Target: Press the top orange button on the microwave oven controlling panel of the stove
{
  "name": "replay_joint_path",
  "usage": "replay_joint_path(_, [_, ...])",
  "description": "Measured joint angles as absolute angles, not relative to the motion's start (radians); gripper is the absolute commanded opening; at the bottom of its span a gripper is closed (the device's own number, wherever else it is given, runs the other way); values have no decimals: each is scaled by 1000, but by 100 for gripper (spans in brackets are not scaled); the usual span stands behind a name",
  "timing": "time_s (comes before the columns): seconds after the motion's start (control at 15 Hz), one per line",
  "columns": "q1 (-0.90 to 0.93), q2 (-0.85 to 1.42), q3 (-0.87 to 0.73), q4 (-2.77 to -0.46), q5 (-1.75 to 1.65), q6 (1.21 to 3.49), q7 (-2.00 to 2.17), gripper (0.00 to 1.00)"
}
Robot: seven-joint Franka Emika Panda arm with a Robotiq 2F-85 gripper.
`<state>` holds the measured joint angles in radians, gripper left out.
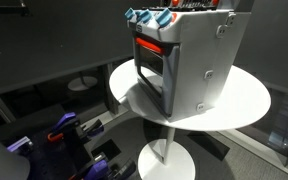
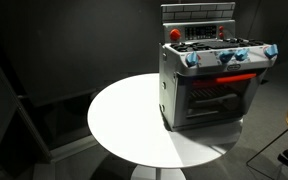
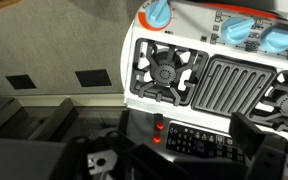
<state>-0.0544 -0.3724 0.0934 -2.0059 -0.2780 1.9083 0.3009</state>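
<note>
Stove is seen in both exterior views, set upright on the round white table, close to one edge and well away from the opposite one. In the wrist view its burners and blue knobs are viewed from above. The gripper is held above it, fingers spread apart with nothing clasped; two small red-orange buttons are visible between them.
</note>
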Motion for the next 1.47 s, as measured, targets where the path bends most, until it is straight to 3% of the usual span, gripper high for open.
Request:
replay_joint_path(0.8, [-131, -278, 76, -2033, -385, 2146, 450, 100])
replay_joint_path(1.47, [-136, -147, 34, -2015, -395, 2215, 515, 100])
